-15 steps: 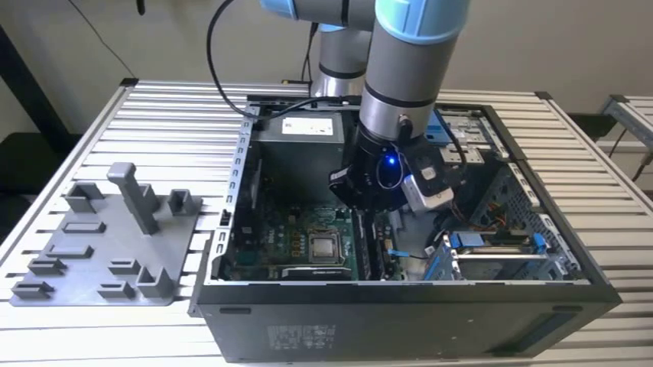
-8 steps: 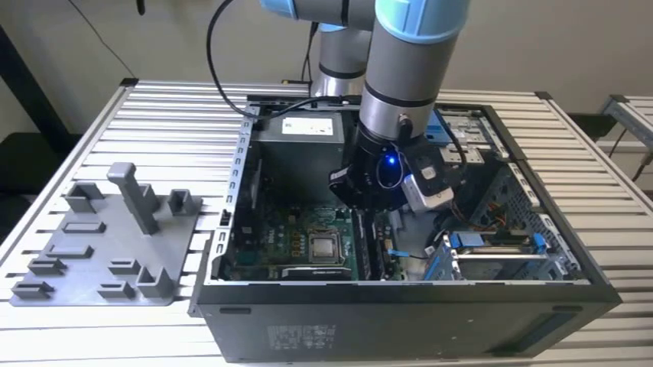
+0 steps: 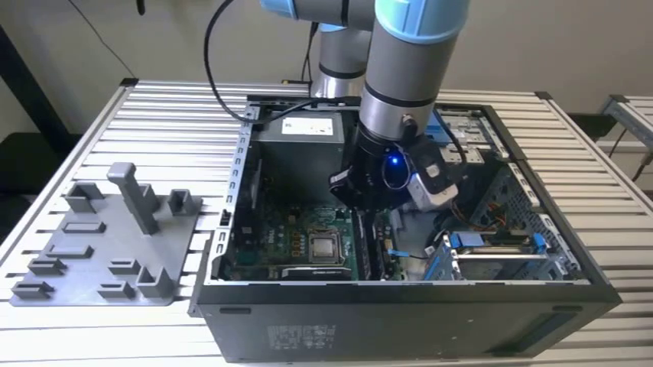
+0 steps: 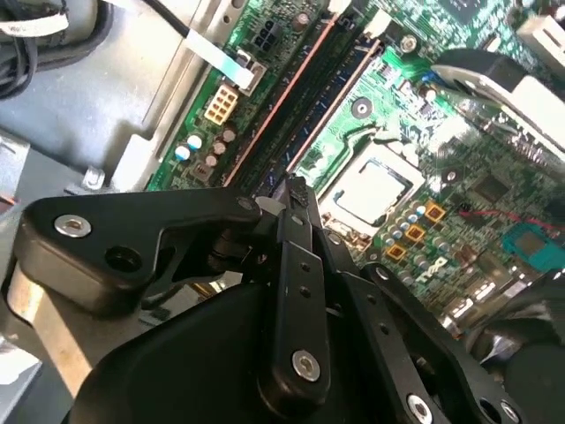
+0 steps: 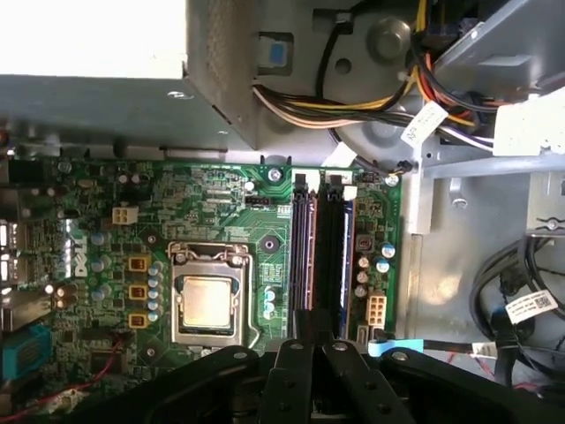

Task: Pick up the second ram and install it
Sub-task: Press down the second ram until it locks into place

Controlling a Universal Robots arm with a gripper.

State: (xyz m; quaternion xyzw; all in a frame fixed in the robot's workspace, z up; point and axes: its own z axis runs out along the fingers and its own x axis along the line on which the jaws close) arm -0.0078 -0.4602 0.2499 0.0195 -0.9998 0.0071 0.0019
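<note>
My gripper reaches down into the open computer case, over the green motherboard. Its black fingers are shut, and the gripper sits over the middle of the long memory slots beside the processor socket. The second ram appears as a dark narrow stick standing edge-up in the slot nearer the socket, running past my fingertips. Another dark stick stands in the parallel slot. In the second wrist view the gripper lines up with these slots. Whether the tips touch the ram is hidden.
A grey power supply fills the case's far corner, with a cable bundle beside it. A drive cage stands on the exterior view's right. A grey fixture plate with upright holders lies outside the case on the slatted table.
</note>
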